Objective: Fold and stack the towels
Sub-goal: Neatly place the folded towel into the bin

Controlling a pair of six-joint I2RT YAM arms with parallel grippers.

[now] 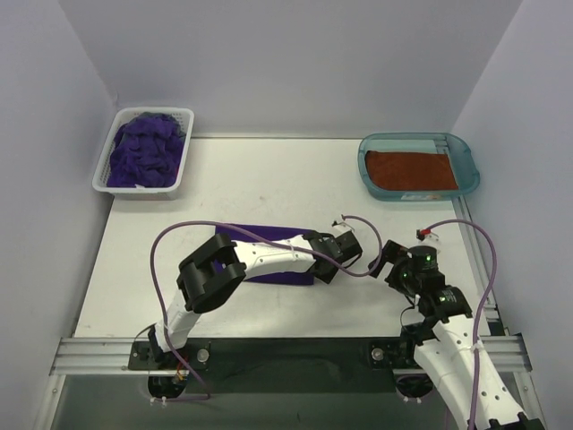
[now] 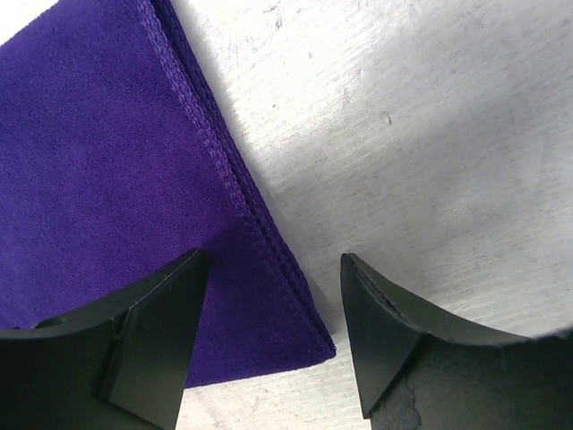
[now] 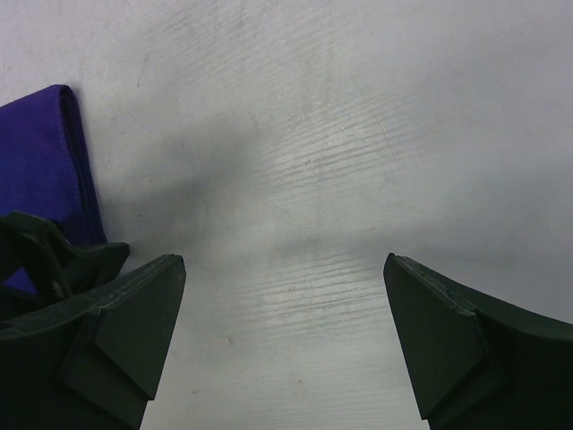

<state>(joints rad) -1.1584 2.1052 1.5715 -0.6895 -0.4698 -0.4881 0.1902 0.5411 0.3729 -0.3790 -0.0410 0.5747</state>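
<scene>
The towel (image 2: 107,179) edge lies under the left gripper (image 2: 273,260), jaws spread and empty; the right gripper (image 3: 282,264), spread wide, hangs just beside it.

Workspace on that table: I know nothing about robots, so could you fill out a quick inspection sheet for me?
Surface: white table, lightly scuffed.
Job's things: one folded purple towel lying flat near the arms; crumpled purple towels in a white basket, far left; orange towel flat in a teal tray, far right.
Clutter: nothing seen.
Grippers: left gripper open over the folded towel's corner; right gripper open over bare table, holding nothing.
Cables: purple cables loop from both arms.
Surroundings: plain pale walls on three sides; metal rail at the near edge.
</scene>
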